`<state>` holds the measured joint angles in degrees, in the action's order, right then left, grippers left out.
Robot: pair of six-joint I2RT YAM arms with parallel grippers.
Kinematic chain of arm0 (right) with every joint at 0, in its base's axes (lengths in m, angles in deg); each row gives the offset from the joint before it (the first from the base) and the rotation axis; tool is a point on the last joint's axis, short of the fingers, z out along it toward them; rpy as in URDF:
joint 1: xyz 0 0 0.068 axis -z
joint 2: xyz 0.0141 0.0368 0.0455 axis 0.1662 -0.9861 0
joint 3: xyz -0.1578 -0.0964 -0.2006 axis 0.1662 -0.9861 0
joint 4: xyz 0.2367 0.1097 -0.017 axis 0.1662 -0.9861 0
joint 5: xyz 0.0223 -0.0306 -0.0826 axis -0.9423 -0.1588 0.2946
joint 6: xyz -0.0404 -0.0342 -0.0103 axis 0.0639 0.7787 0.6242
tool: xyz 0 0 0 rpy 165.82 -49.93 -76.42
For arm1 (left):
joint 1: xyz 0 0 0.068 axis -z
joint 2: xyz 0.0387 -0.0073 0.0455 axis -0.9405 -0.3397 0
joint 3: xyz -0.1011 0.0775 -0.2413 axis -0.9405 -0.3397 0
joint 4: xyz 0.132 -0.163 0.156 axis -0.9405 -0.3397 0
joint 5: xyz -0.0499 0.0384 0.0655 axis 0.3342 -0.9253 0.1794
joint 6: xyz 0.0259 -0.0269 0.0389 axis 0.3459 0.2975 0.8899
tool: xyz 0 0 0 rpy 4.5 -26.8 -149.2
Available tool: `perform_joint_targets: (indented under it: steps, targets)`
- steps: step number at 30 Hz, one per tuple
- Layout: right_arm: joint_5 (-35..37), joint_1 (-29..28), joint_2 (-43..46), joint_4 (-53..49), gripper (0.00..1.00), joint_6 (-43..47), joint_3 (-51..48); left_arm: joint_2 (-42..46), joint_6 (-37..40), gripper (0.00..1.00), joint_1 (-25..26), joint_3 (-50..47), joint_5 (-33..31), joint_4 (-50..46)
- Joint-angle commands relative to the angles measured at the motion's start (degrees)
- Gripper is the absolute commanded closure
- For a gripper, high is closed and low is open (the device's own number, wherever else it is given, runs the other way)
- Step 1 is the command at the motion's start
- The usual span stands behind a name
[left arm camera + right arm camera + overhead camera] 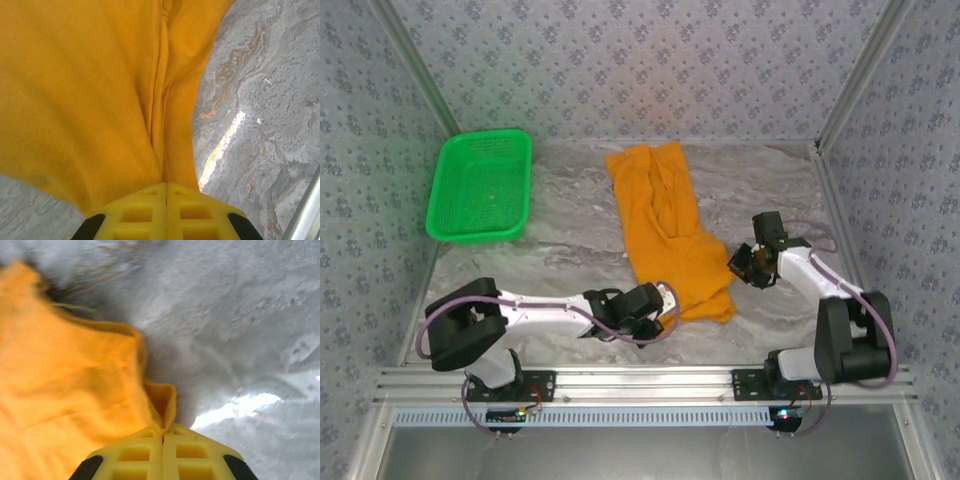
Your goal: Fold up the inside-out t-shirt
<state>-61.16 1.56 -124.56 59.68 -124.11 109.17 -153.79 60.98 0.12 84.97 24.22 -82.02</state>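
The inside-out t-shirt [665,230] is an orange-yellow strip of cloth lying down the middle of the marble table, bunched lengthwise. My left gripper [666,297] sits at the shirt's near left corner. In the left wrist view its yellow fingers [140,212] are pressed together with the t-shirt [90,90] pinched between them. My right gripper [738,262] is at the shirt's near right edge. Its yellow fingers [135,456] are shut on a folded edge of the t-shirt [65,390].
A green plastic mesh basket [482,186] stands at the back left of the table [560,240]. Patterned walls enclose the table on three sides, and a metal rail [640,385] runs along the near edge by the arm bases.
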Motion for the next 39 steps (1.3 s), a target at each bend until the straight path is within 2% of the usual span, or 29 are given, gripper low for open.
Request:
perform_joint_targets:
  steps: [1, 5, 7, 8, 10, 13, 16, 18, 20, 21, 22, 23, 25, 27, 30, 36, 38, 39]
  targets:
    - [1.54, -3.44, 5.70, -7.18, 1.00, -7.12, 1.04, 3.95, -2.21, 0.94, 0.40, -2.09, -1.04, 1.66]
    - [4.14, -9.44, 10.82, -7.23, 0.99, -13.65, -4.60, 8.19, -3.66, 0.88, 0.40, -7.93, 0.23, 4.85]
    - [4.42, -10.15, 10.51, -4.97, 0.67, -13.20, -8.29, 8.90, -3.93, 0.79, 0.40, -10.32, -0.60, 5.67]
    - [2.36, -9.40, 9.58, -4.84, 0.58, -9.87, -9.15, 8.94, -3.62, 0.70, 0.40, -11.08, -0.53, 5.78]
    - [-1.03, -8.97, 8.33, -5.54, 0.47, -1.65, -8.30, 8.86, -1.76, 0.63, 0.33, -11.17, 1.00, 4.82]
    - [0.12, -10.61, 9.14, -14.03, 0.45, 10.37, -2.59, 9.68, 2.92, 0.53, 0.65, -10.10, 2.46, 2.15]
    - [4.13, -11.66, 11.67, -19.58, 0.37, 17.80, 2.03, 11.36, 10.59, 0.47, 1.18, -9.54, 1.90, 0.25]
    - [6.69, -11.58, 13.10, -18.87, 0.32, 20.63, 2.74, 12.85, 19.50, 0.41, 2.51, -9.95, 1.61, 0.74]
    - [10.10, -11.21, 13.65, -19.24, 0.31, 15.55, 2.15, 13.96, 30.27, 0.35, 3.41, -10.36, 1.96, 1.38]
    - [12.26, -10.82, 13.17, -21.18, 0.16, 9.14, 2.12, 14.23, 35.08, 0.30, 3.55, -11.10, 1.98, 2.65]
    - [11.07, -10.75, 12.25, -22.74, 0.05, 3.26, 1.91, 14.21, 38.84, 0.27, 3.51, -11.97, 1.74, 4.23]
    - [7.72, -10.93, 11.15, -21.96, 0.01, -0.02, 1.08, 13.99, 43.27, 0.24, 3.43, -13.11, 1.20, 6.57]
    - [0.52, -12.02, 10.23, -17.38, 0.00, -6.37, -2.14, 12.74, 48.21, 0.24, 2.50, -13.62, 2.18, 7.88]
    - [-0.03, -12.12, 10.27, -14.20, 0.00, -11.87, -4.02, 10.24, 50.64, 0.24, 0.71, -13.23, 2.87, 8.15]
    - [-1.25, -10.66, 7.85, -10.36, 0.02, -14.18, -4.98, 5.77, 54.07, 0.27, -1.17, -13.01, 2.60, 10.55]
    - [-5.95, -9.98, 2.08, -0.69, 0.07, -22.11, -6.89, -0.26, 54.43, 0.36, -3.11, -10.36, 3.94, 14.88]
    - [-7.75, -10.55, 0.05, 3.07, 0.08, -25.23, -8.99, -0.99, 54.01, 0.43, -3.11, -10.15, 5.73, 15.21]
    - [-8.26, -10.70, -0.99, 4.35, 0.10, -25.99, -9.79, -1.30, 53.75, 0.52, -3.12, -10.07, 6.74, 14.92]
